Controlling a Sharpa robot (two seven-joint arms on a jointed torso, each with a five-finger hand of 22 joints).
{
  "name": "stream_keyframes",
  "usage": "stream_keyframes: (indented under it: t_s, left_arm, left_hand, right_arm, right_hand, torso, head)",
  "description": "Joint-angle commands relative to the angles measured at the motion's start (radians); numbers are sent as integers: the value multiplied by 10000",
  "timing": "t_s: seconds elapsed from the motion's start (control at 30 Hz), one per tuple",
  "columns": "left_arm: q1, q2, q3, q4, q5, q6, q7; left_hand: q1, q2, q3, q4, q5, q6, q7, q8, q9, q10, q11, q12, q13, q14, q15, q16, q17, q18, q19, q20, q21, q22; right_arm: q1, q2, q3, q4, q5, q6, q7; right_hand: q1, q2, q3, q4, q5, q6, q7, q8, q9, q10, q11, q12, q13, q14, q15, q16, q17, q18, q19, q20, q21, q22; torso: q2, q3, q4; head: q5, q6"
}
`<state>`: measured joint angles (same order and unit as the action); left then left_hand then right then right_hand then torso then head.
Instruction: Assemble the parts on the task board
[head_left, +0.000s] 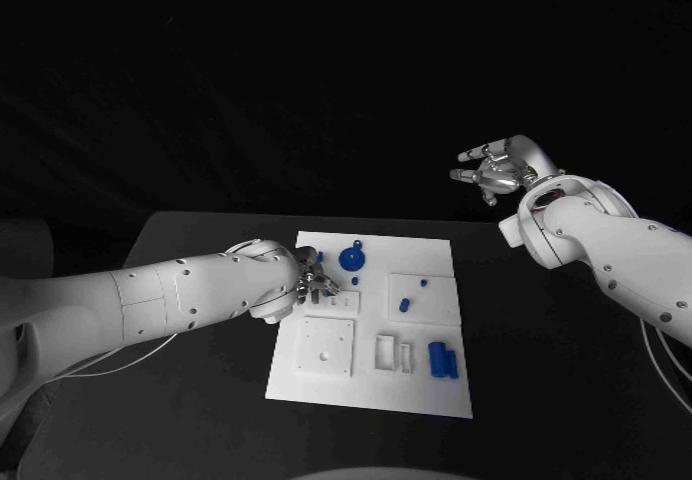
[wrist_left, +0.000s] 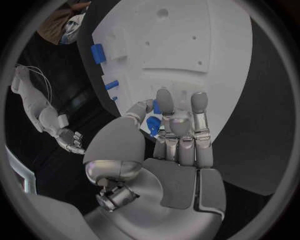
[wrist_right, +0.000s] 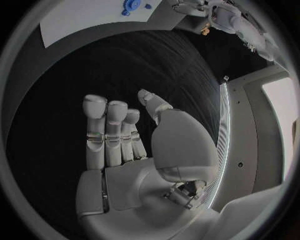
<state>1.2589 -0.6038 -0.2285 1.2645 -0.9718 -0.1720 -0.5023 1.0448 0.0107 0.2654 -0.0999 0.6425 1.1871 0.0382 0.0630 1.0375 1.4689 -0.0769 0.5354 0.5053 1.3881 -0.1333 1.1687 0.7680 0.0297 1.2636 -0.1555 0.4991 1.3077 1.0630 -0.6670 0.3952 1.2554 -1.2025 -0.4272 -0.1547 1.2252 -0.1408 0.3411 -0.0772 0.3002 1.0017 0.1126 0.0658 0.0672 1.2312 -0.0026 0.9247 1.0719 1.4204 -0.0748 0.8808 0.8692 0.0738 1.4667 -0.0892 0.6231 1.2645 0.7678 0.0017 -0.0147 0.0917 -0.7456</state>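
The task board lies mid-table before me. My left hand rests over the board's left edge, a small part at its fingers. A disc-shaped part sits on the board's far end. My right hand hangs well beyond the board's far right corner.

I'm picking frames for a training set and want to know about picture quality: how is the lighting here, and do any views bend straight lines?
Head view: dark surroundings, with the white task board bright against the black table. Left wrist view: fisheye bends the board's edges into curves, and light glints off the left hand. Right wrist view: the same curving; the right hand is evenly lit against a black backdrop.
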Motion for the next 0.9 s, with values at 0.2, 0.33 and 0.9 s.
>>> stream_keyframes:
  t_s: [0.2,0.33,0.9]
  left_arm:
    - [500,127,21,-143,257,1621,-350]
    - [603,298,22,-349,382,2310,-436]
    - [683,1010,6,-1260,402,3167,-571]
  left_hand:
    - [176,158,919,-698,-113,479,-575,37,417,450,-19,18,62,-145,-23,61,-82,-98,-8,30,-84,191]
    - [204,176,949,-710,-124,450,-568,33,504,447,-7,9,93,-171,-15,102,-67,-97,-32,38,-81,193]
    - [112,229,1046,-881,112,396,-558,33,918,440,-3,45,274,-234,-9,337,19,-73,-103,44,48,201]
  right_arm:
    - [-13,104,3,-117,-5,306,-88]
    - [-17,140,3,-154,-6,373,-125]
    - [-19,241,2,-230,-6,508,-220]
  right_hand:
    - [-69,8,-19,-13,113,25,19,-33,-6,-62,-3,24,0,94,0,-42,19,151,510,-68,54,-2]
    - [-69,5,-12,-21,147,28,18,-32,-6,-59,-2,31,6,94,-1,-43,22,151,508,-68,52,-5]
    - [-87,15,24,-43,211,27,21,-32,-6,-64,-4,29,5,94,0,-39,46,146,506,-68,79,-2]
  torso:
    - [-4,13,10]
    - [6,6,-4]
    - [5,-5,21]
  head:
    - [36,-14]
    - [27,-39]
    - [12,-169]
